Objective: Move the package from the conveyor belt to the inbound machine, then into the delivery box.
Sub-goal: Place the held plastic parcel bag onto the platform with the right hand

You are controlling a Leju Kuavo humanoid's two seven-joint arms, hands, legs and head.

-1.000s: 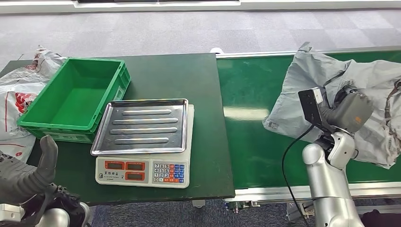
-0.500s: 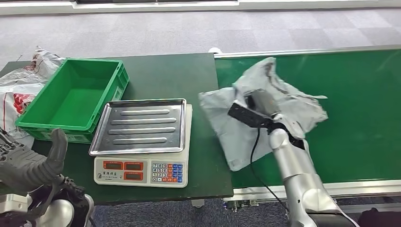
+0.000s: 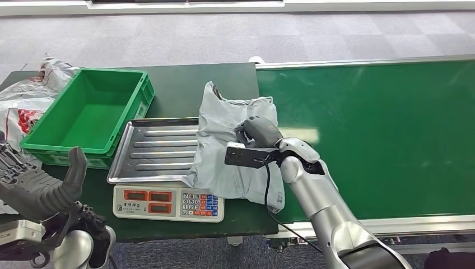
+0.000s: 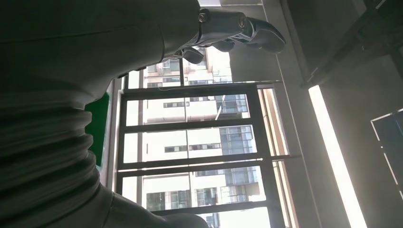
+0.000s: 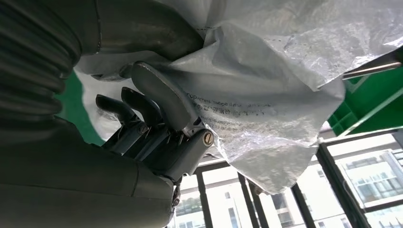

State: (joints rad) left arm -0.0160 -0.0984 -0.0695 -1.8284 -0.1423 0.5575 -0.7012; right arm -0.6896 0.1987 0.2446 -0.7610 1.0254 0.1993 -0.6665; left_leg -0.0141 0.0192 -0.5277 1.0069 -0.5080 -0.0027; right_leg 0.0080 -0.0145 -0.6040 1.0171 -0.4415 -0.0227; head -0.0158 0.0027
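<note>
Right hand (image 3: 259,132) gripping grey package (image 3: 232,148), fingers (image 5: 142,114) curling into plastic. Package draping over right edge of scale tray (image 3: 159,148), beside hand's left. Left hand (image 3: 39,190) pointing up, holding nothing, fingers loosely curling.

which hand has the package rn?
The right hand: it grips the grey package at the scale tray. The left hand holds nothing.

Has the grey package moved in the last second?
Yes. The grey package, held by the right hand, went left off the conveyor belt toward the scale tray.
</note>
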